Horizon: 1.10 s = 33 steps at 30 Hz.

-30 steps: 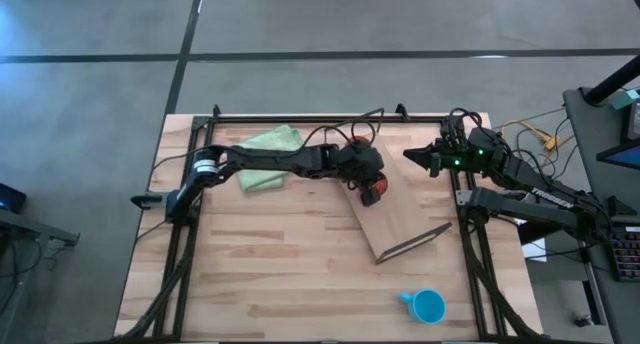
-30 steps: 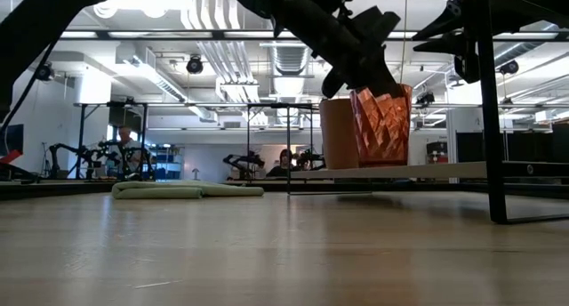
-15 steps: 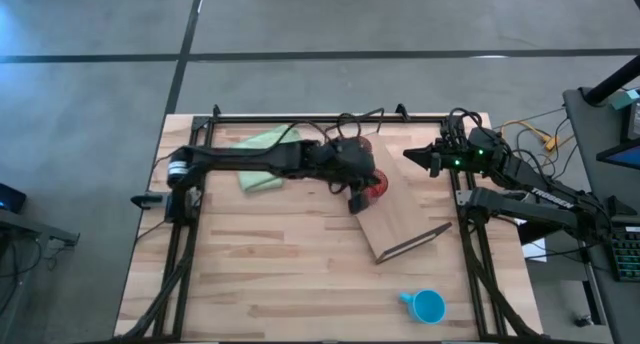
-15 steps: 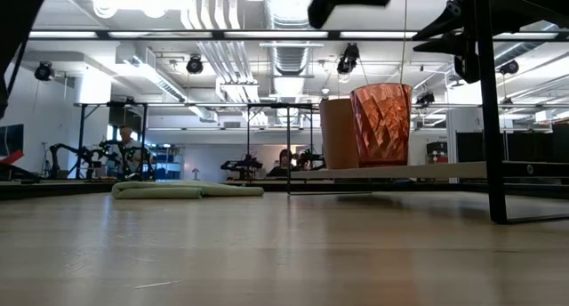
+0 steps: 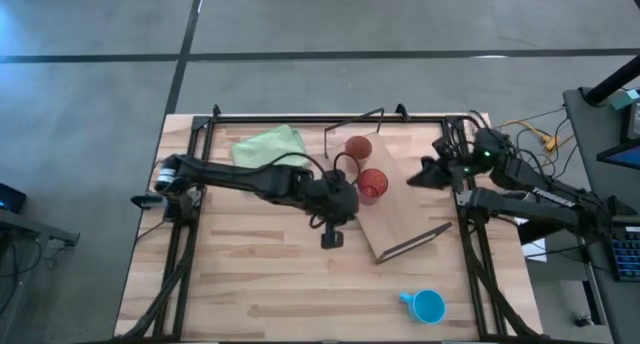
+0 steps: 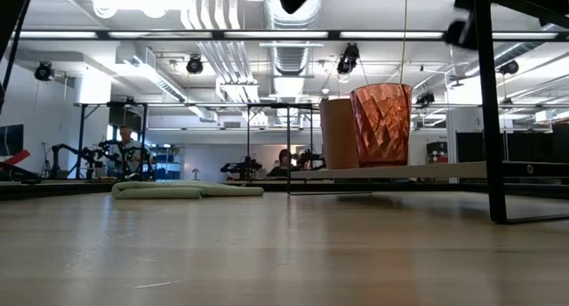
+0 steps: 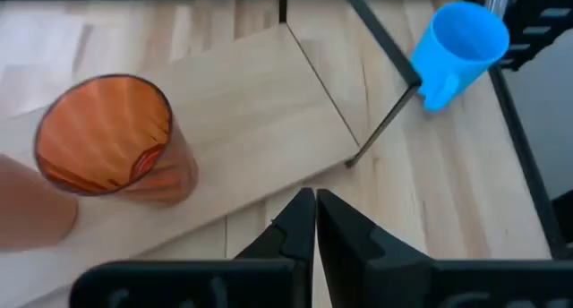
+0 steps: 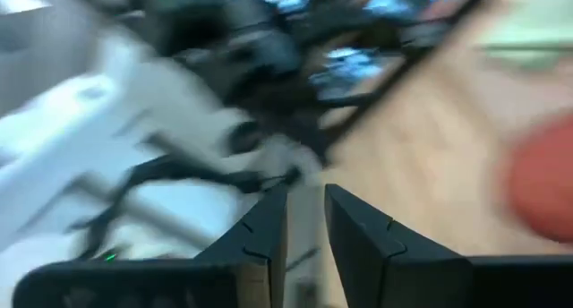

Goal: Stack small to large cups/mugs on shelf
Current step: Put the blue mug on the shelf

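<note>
The translucent red-orange cup (image 5: 372, 184) and the opaque tan-orange cup (image 5: 358, 147) stand upright side by side on the light wooden shelf (image 5: 405, 209); both also show in the low view, the red-orange cup (image 6: 380, 124) and the tan-orange cup (image 6: 335, 132). The shelf board (image 6: 400, 171) sits raised on its dark wire frames. The blue mug (image 5: 428, 306) stands on the table near the front right. My left gripper (image 5: 332, 236) is shut and empty, nearer the front edge than the red-orange cup (image 7: 107, 142). My right gripper (image 5: 414, 181) hovers by the shelf's right side, narrowly open.
A pale green folded cloth (image 5: 268, 146) lies at the far left of the table. A dark metal rail frame (image 5: 300, 116) runs along the table's edges. A dark upright post (image 6: 484, 101) stands at the right in the low view. People and equipment show in the room behind.
My left gripper has moved away from the red-orange cup, risen, and drawn back toward the table's near edge. The cup stays upright on the shelf beside the tan-orange cup. My right gripper has moved a little toward the near edge and is still in motion.
</note>
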Motion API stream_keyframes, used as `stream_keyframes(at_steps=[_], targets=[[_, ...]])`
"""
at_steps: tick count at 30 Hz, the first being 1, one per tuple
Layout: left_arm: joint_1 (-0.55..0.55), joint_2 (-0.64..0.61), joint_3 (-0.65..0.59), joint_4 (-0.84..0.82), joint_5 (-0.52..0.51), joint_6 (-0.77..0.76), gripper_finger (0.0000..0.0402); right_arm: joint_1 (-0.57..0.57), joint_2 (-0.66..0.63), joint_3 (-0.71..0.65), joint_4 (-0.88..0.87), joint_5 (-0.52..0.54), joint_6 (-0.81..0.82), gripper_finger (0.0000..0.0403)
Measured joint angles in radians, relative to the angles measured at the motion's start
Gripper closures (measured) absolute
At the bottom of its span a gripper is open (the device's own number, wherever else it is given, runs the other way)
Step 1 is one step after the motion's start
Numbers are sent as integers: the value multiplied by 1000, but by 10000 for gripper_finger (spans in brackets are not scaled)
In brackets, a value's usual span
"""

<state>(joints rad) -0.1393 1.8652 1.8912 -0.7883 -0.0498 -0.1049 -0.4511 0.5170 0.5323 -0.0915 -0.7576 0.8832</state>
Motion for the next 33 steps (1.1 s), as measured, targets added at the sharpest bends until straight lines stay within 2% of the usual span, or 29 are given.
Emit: stream_keyframes(at_steps=[4,6,9,13,16,20,24,29,33], targets=[[0,-33,2,-16,-9,-120,402,115,-29,1,234,-12,101,330],[0,-55,1,-17,-10,-174,402,184,-49,1,339,30,128,330],[-1,-82,2,-15,-43,-204,402,307,-86,2,449,149,92,330],[-4,-116,1,-18,-126,-205,402,480,-115,3,426,337,-7,330],[-4,-145,1,-32,-188,-205,402,608,-94,3,401,434,-93,330],[-4,-179,1,-41,-253,-206,402,729,-23,95,320,514,-200,330],[-2,-212,1,-42,-305,-205,402,782,74,297,206,525,-360,330],[0,-225,1,-42,-331,-204,402,783,215,628,-166,537,-452,330],[0,-226,1,-49,-346,-204,402,791,367,841,-377,548,-507,330]])
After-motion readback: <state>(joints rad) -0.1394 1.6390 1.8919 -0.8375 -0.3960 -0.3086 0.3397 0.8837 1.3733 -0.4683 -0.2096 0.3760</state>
